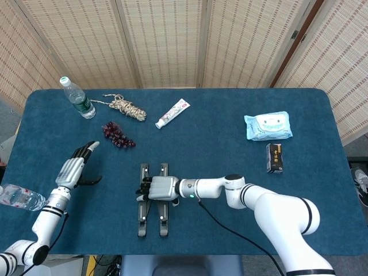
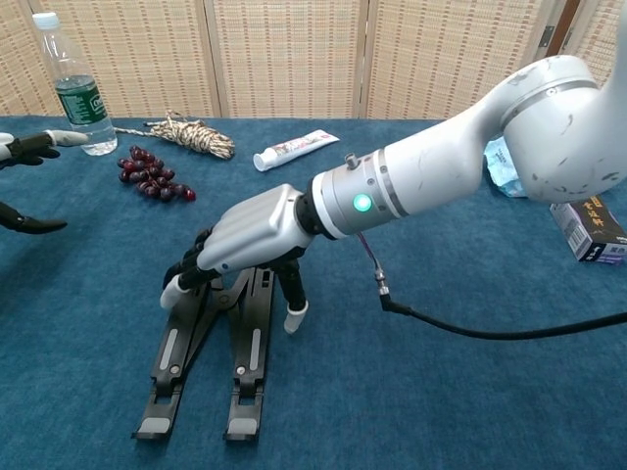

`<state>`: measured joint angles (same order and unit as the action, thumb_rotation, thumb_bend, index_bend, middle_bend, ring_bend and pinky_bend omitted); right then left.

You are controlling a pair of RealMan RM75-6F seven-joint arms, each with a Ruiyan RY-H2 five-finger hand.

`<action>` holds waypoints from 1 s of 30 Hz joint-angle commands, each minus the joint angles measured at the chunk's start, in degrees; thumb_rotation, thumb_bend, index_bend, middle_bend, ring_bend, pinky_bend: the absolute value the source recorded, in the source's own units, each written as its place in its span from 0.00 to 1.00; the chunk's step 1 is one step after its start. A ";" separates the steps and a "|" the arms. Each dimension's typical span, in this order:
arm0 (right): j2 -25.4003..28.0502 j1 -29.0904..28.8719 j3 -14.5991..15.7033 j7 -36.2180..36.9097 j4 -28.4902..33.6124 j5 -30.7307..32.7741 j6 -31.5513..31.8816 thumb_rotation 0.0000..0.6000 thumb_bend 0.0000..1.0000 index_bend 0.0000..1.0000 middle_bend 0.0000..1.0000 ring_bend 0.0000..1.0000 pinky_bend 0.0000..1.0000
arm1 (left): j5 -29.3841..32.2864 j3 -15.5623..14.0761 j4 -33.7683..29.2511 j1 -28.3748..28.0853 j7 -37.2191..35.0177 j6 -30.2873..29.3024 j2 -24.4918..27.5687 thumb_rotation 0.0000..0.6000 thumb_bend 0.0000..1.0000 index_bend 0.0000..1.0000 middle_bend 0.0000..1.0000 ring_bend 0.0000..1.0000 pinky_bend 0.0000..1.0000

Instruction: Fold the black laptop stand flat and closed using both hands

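The black laptop stand (image 1: 152,214) lies on the blue table, its two rails running almost parallel toward the front edge; the chest view shows it low at the left (image 2: 211,357). My right hand (image 1: 158,188) lies palm down across the stand's far half. Its fingers (image 2: 181,279) hang over the left rail. Its thumb (image 2: 293,315) points down to the cloth just right of the right rail, so nothing is clearly gripped. My left hand (image 1: 75,168) hovers open well left of the stand, and only its fingers (image 2: 29,147) show at the chest view's edge.
An upright water bottle (image 1: 77,98), a rope coil (image 1: 127,107) and dark grapes (image 1: 118,135) sit at the back left, with a toothpaste tube (image 1: 172,112) behind the stand. A second bottle (image 1: 20,197) lies at the left edge. Wet wipes (image 1: 268,126) and a small box (image 1: 275,157) are on the right.
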<state>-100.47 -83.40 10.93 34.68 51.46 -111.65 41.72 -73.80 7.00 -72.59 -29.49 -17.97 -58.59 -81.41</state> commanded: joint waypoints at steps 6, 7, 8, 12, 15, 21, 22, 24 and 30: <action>-3.13 -2.05 1.80 3.35 -4.65 -0.22 0.77 1.00 0.00 0.00 0.00 0.00 0.00 | -0.57 0.22 1.02 0.41 -1.38 -0.02 -0.15 1.00 0.23 0.00 0.00 0.00 0.00; -3.37 -2.25 1.94 3.59 -5.07 -0.20 0.77 1.00 0.00 0.00 0.00 0.00 0.00 | -0.65 0.23 1.09 0.45 -1.50 -0.03 -0.14 1.00 0.23 0.00 0.00 0.00 0.00; -3.66 -2.55 2.21 3.97 -5.57 -0.19 0.58 1.00 0.00 0.00 0.00 0.00 0.00 | -0.74 0.25 1.13 0.50 -1.63 -0.05 -0.12 1.00 0.23 0.00 0.00 0.00 0.00; -4.62 -3.41 2.84 5.34 -7.07 0.00 0.16 1.00 0.00 0.00 0.00 0.00 0.00 | -0.93 0.39 1.05 0.69 -1.87 -0.26 -0.04 1.00 0.23 0.00 0.00 0.00 0.00; -4.99 -4.14 3.38 6.44 -7.84 0.10 -0.18 1.00 0.00 0.00 0.00 0.00 0.00 | -0.97 0.44 0.89 0.85 -1.90 -0.28 0.11 1.00 0.23 0.00 0.00 0.00 0.00; -5.71 -4.77 3.94 8.21 -9.09 0.90 -0.53 1.00 0.02 0.00 0.00 0.00 0.00 | -1.06 0.66 0.58 1.02 -1.92 -0.41 0.25 1.00 0.23 0.00 0.00 0.00 0.00; -5.81 -4.76 4.06 8.33 -9.27 0.95 -0.44 1.00 0.03 0.00 0.01 0.00 0.00 | -1.10 0.65 0.59 1.01 -1.88 -0.35 0.23 1.00 0.23 0.00 0.00 0.00 0.00; -6.13 -4.54 4.25 8.40 -9.90 1.10 0.06 1.00 0.04 0.00 0.06 0.00 0.00 | -1.19 0.61 0.62 1.01 -1.85 -0.24 0.17 1.00 0.23 0.00 0.00 0.00 0.00; -6.93 -3.57 4.79 9.45 -11.85 1.39 2.30 1.00 0.09 0.03 0.23 0.00 0.00 | -1.54 0.63 0.85 0.98 -2.12 -0.14 -0.03 1.00 0.23 0.00 0.00 0.00 0.00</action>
<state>-107.25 -87.16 15.58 43.91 39.84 -110.32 43.79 -75.33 7.63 -71.76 -28.51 -20.09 -58.74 -81.43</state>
